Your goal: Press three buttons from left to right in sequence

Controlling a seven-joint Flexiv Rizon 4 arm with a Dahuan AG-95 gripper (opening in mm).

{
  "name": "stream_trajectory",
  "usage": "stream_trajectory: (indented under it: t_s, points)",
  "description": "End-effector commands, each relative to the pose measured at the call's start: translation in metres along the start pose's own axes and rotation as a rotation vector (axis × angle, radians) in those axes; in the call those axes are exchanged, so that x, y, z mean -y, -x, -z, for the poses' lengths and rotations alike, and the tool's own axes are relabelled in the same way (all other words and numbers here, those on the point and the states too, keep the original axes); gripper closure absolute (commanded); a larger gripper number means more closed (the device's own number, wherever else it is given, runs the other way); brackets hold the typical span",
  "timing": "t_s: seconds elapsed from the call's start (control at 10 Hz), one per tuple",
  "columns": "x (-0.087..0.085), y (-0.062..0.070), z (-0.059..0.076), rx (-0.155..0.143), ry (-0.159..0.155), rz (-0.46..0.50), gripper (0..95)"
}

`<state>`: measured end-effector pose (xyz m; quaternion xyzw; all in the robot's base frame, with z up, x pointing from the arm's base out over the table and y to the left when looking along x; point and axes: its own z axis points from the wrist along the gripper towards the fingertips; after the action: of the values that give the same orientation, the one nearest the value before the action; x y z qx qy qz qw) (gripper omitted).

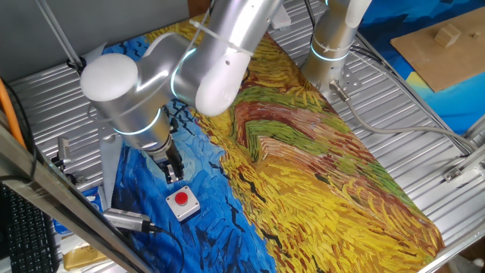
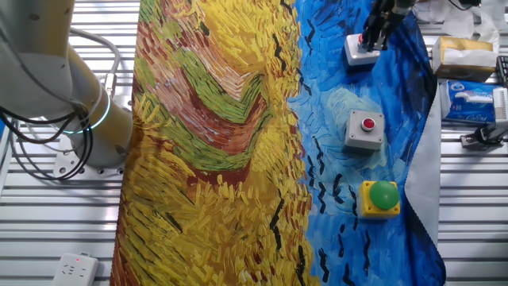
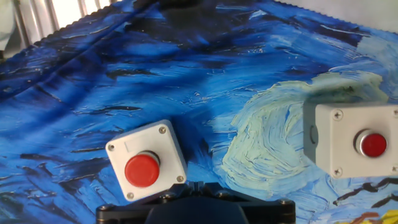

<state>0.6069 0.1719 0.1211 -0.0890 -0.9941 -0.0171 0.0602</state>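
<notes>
While hovering just above the end red button point(image 2: 361, 49), near the tabletop point(image 1: 413, 140) corner, centre the fingers point(image 1: 174, 168) over the round cap and push straight down, clear of the box rim. Fingers clenched shut. Middle red button point(image 2: 367, 127) and green button point(image 2: 383, 196) hidden behind the arm in one fixed view.

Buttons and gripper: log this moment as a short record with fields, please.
surface: painted cloth over a metal table
green button: yellow box, at one end of the row, nothing on it
middle red button: grey-white box, nothing on it
end red button: grey-white box, beneath the gripper
gripper: right by the end red button; contact cannot be told
finger state: closed
</notes>
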Motion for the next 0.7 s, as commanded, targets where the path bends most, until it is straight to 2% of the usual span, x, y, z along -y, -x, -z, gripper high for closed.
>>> stream_trajectory:
  t_s: [0.1, 0.5, 0.6, 0.7]
  points:
    - [-0.0007, 0.0017, -0.0005, 0.01, -0.001, 0.006, 95.0]
    - [-0.0007, 0.0017, -0.0005, -0.023, -0.017, 0.038, 95.0]
    - [-0.0007, 0.0017, -0.0005, -0.046, -0.028, 0.064, 95.0]
    - [-0.0007, 0.0017, -0.0005, -0.051, -0.031, 0.097, 95.0]
